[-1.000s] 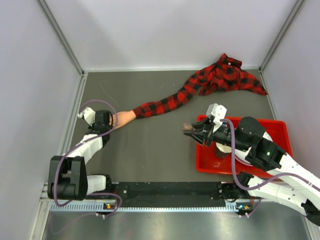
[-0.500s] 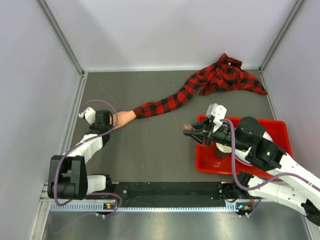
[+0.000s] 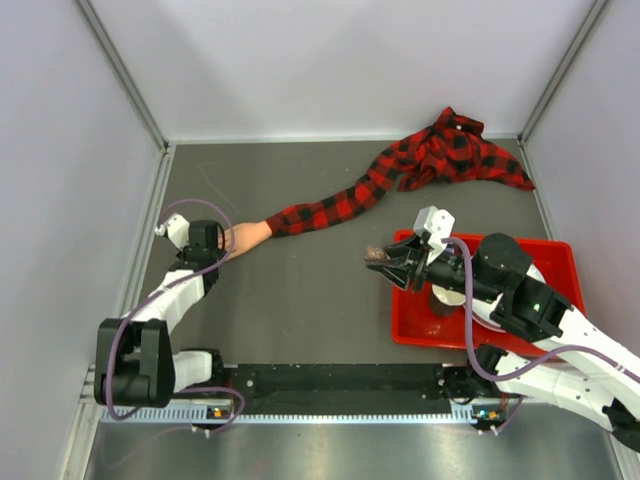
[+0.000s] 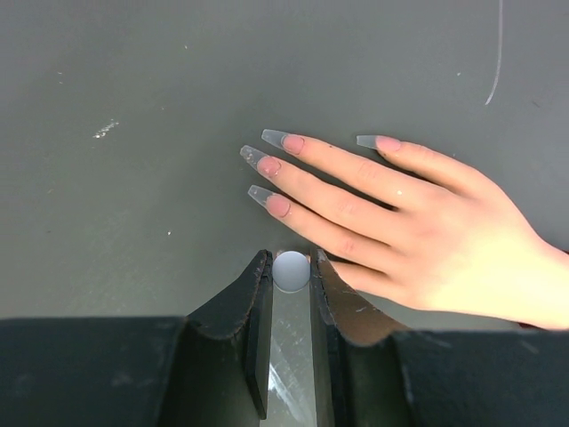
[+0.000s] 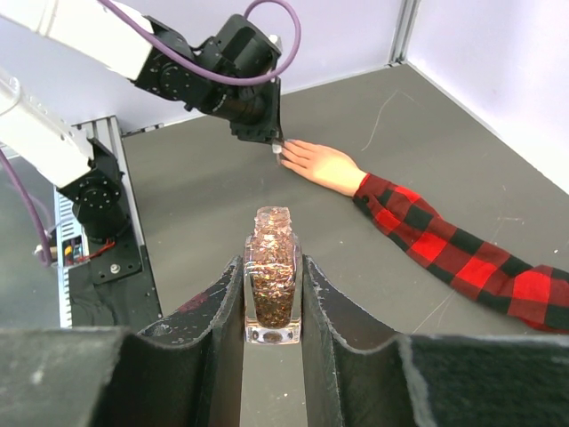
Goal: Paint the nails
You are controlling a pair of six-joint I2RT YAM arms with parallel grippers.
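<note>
**Nails lie at the table's left edge, beside the left gripper's white cap**

The nails (image 4: 269, 165) are long and pale grey-clear with pink bases. Four show in the left wrist view, pointing toward the left edge of the table (image 3: 310, 290). They belong to a peach mannequin hand (image 4: 427, 231) lying flat, palm down, near that edge and about midway between the near and far sides.

Just beside the lowest finger, the left gripper (image 4: 291, 262) is clamped on a small white round cap (image 4: 291, 270). From above, this gripper covers the fingertips, so the nails cannot be seen there.

A red-and-black plaid sleeve (image 3: 330, 208) runs from the wrist toward the far right corner, where the rest of the cloth lies bunched.

Well apart, toward the right, the right gripper (image 5: 274, 253) grips a small square glass bottle (image 5: 273, 285) of coppery-brown glitter. It is uncapped and held above the left rim of a red tray (image 3: 550, 262) that sits near the near right corner. The right arm hides much of the tray, and a round object under it is too covered to identify.

Purple cables loop along both arms.
</note>
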